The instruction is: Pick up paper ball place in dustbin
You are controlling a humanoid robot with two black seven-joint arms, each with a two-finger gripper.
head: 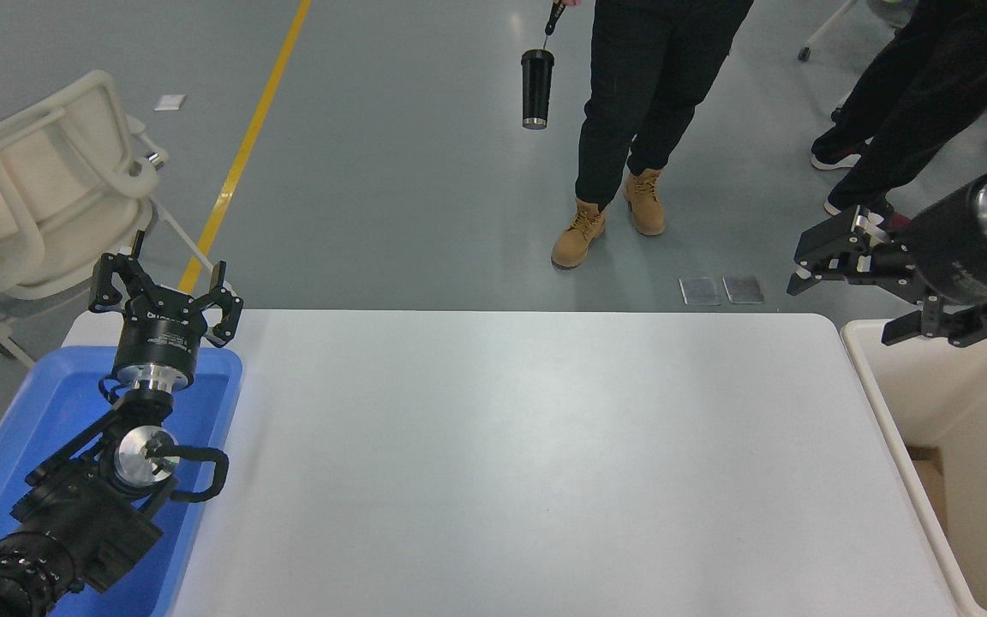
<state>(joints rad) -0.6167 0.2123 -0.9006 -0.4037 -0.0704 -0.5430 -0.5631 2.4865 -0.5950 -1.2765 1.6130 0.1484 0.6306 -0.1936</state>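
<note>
Spread wide with nothing between them, the jaws of the right gripper (845,287) point toward the picture's left, held in the air above the far corner of the dustbin (888,411). Its arm comes in from the right edge. Over at the lower left, the left gripper (165,291) also has its fingers splayed apart and holding nothing, parked above the far end of a blue tray (31,420).

Between the two arms the white table (528,463) shows bare surface. The dustbin stands at the table's right end, just beside its edge; its long axis runs from near to far, its mouth faces up, and its cream walls drop deep. A brownish patch shows low against its inner wall, too hidden to identify. No paper ball can be made out anywhere.

Beyond the table, a person in tan boots (605,227) dangles a dark tumbler (535,88); a second person's legs (896,103) stand further right. A cream chair (39,180) sits tilted at the far left.
</note>
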